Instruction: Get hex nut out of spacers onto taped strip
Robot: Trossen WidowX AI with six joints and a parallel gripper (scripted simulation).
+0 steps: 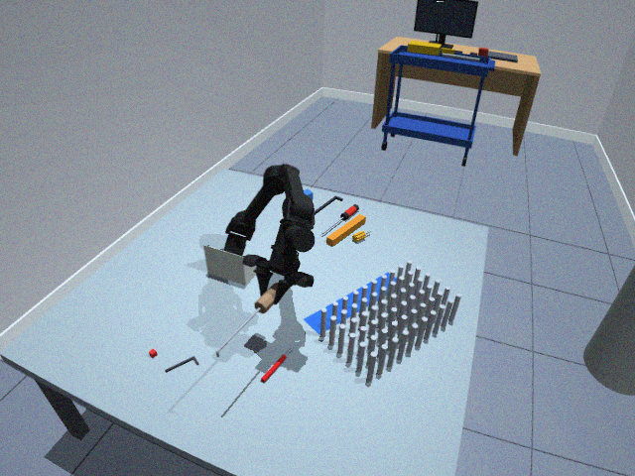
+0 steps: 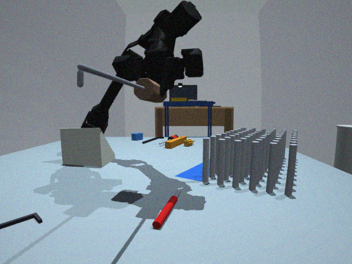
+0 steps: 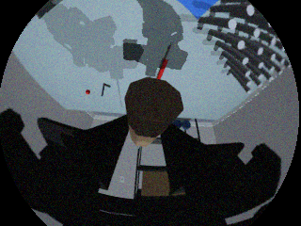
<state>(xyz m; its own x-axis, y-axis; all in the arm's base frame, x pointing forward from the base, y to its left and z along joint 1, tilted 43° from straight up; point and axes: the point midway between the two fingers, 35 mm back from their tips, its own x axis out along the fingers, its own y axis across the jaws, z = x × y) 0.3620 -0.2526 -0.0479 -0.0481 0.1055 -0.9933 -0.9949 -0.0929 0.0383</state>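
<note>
My gripper (image 1: 271, 295) (image 2: 163, 92) (image 3: 146, 120) is shut on the wooden handle of the hook tool (image 1: 264, 302) (image 2: 148, 91) (image 3: 154, 101). The tool is held above the table, left of the spacer field; its thin rod points away from the spacers and ends in a short downward bend. The grey metal spacers (image 1: 370, 367) (image 2: 290, 170) (image 3: 241, 44) stand upright in rows. The blue taped strip (image 1: 315, 322) (image 2: 193, 173) (image 3: 199, 7) runs along one side of them. I cannot make out the hex nut among the spacers.
A red-handled tool (image 1: 274, 369) (image 2: 164, 213) (image 3: 162, 71) lies below the gripper. A black hex key (image 1: 180, 364) (image 2: 20, 219) and red cube (image 1: 153, 352) lie left. An orange bar (image 1: 346, 230) (image 2: 176, 142) and several tools lie behind. A grey panel (image 1: 224, 265) (image 2: 81, 147) stands near the arm's base.
</note>
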